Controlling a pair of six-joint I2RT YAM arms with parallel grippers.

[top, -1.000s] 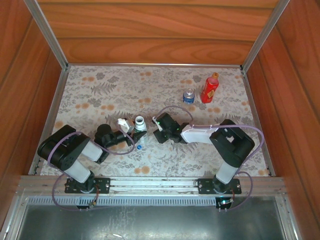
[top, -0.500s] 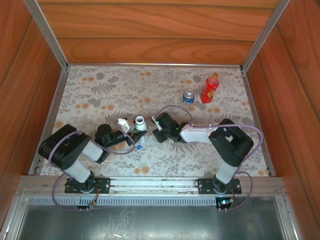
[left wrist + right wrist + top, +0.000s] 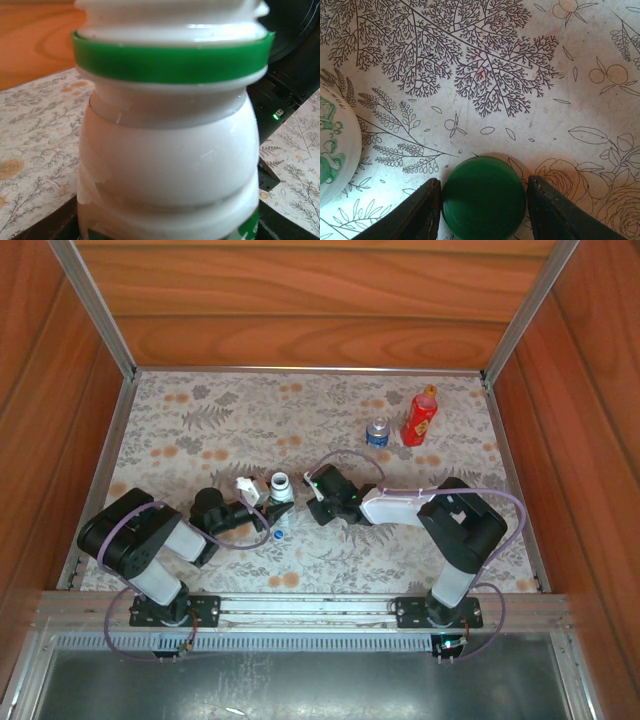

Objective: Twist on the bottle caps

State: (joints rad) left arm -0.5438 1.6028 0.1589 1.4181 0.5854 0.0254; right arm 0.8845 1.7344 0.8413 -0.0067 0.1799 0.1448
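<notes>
My left gripper (image 3: pixel 266 499) is shut on the white bottle (image 3: pixel 280 486), holding it upright on the table. Its threaded neck is bare above a green ring (image 3: pixel 170 62). My right gripper (image 3: pixel 484 206) points down over the green cap (image 3: pixel 484 194), which lies flat on the table. The jaws straddle the cap: the left finger (image 3: pixel 417 212) touches its rim and the right finger (image 3: pixel 552 210) stands a sliver off. The white bottle's side (image 3: pixel 332 150) is at the left edge of the right wrist view. A blue cap (image 3: pixel 277 534) lies loose in front of the left gripper.
A red bottle (image 3: pixel 419 418) with an orange top and a short clear bottle with a blue label (image 3: pixel 377 432) stand at the back right. Wooden walls and metal rails (image 3: pixel 100 470) enclose the flowered table (image 3: pixel 200 420).
My right jaws have narrowed around the green cap. The left gripper and the white bottle have stayed put.
</notes>
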